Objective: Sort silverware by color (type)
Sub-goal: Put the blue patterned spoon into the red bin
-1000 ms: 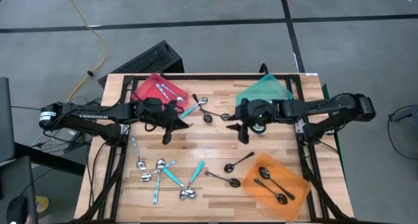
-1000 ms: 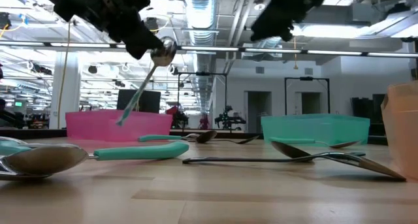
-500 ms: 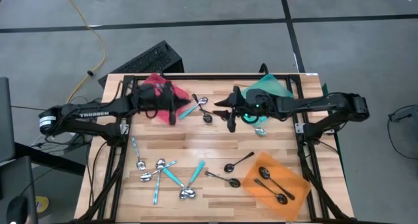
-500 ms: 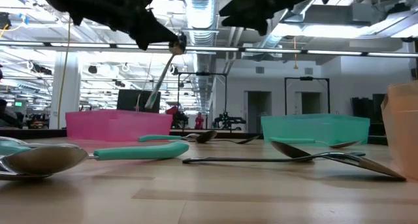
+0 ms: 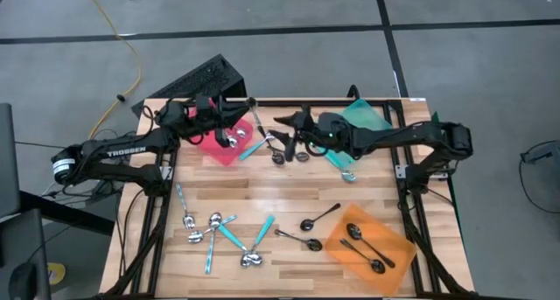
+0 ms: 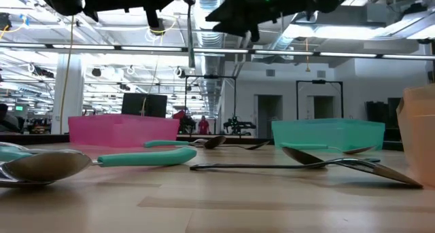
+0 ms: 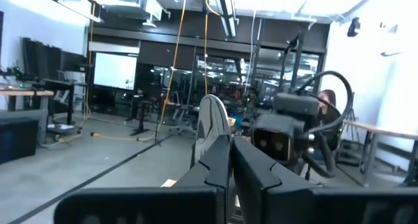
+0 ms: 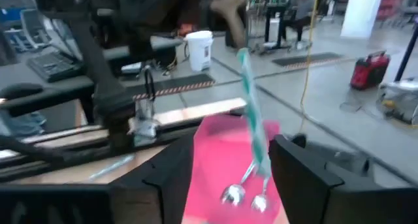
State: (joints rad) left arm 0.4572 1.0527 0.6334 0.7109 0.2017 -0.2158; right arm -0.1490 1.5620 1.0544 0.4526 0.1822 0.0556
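My left gripper (image 7: 230, 142) is shut on a teal-handled spoon (image 6: 191, 36), held high above the right edge of the red tray (image 5: 219, 143). The right gripper (image 8: 238, 172) is open and has come in from the table's right (image 5: 278, 129). Its fingers point at the spoon's teal handle (image 8: 253, 113) but are still short of it. Two silver spoons (image 8: 245, 196) lie in the red tray. Teal-handled, silver and black spoons (image 5: 232, 234) lie flat on the near half of the table. My left gripper pinches the spoon between its two fingers at the neck, just below the silver bowl (image 7: 212, 119), which stands out beyond the fingertips. The fingers come in level from the table's left. The spoon is lifted clear, and its handle (image 6: 192, 53) hangs nearly straight down.
The teal tray (image 5: 363, 116) sits at the far right, with a teal-handled spoon (image 5: 343, 166) beside it. The orange tray (image 5: 372, 243) at the near right holds black spoons. A few spoons (image 5: 282, 153) lie near the table's far middle, under the grippers.
The left gripper has risen and moved toward the table's far edge over the red tray, carrying the spoon. The spoon's handle has swung from slanting to hanging upright. The right gripper has moved toward the table's left, closer to the spoon.
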